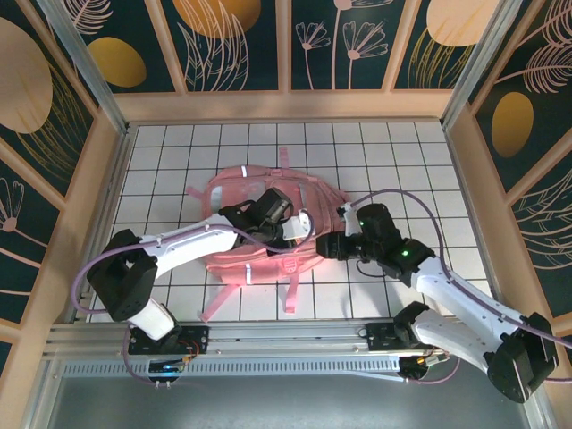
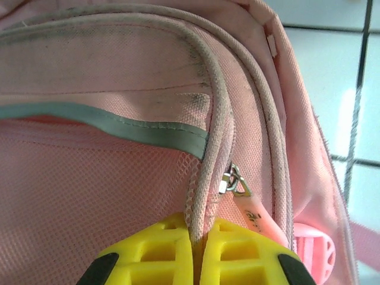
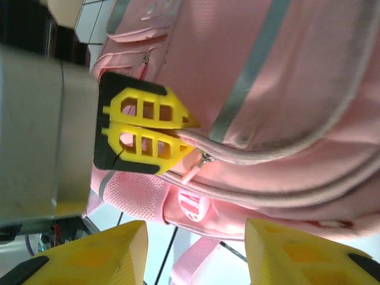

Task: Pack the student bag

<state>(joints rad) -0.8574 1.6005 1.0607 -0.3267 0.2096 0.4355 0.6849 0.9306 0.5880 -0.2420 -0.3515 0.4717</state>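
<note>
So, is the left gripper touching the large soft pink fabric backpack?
Touching. The left wrist view shows the left gripper, jaws shut, pinching the pink fabric backpack along its piped zip edge; the right wrist view shows that pinch too.

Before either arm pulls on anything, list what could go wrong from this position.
1. The left end effector is shut on the piped edge of the pink backpack, not the zip pull beside it; tugging may just lift fabric.
2. The open right end effector hangs close to the left's fingers; closing in could knock them.
</note>
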